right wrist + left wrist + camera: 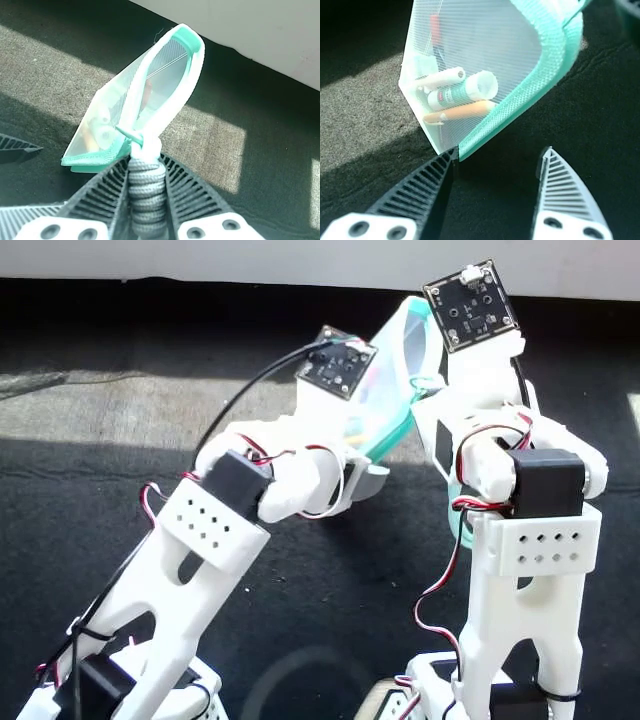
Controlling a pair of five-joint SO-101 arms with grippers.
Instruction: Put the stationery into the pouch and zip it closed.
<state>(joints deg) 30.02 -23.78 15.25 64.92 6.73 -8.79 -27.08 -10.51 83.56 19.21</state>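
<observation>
We see the translucent, mint-edged pouch [397, 375] at upper centre, its grey cord pull [145, 187] pinched by the right gripper [145, 156], the left gripper [497, 156] spread at its lower corner, the dark carpet [70, 510] open at left.

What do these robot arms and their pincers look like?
The left arm and right arm are white plastic with rows of small holes, black boxy motors at the joints, and red, black and white wires. A dark square camera board tops each wrist. The left gripper and right gripper have black, ribbed, pointed fingers on white bases.
</observation>
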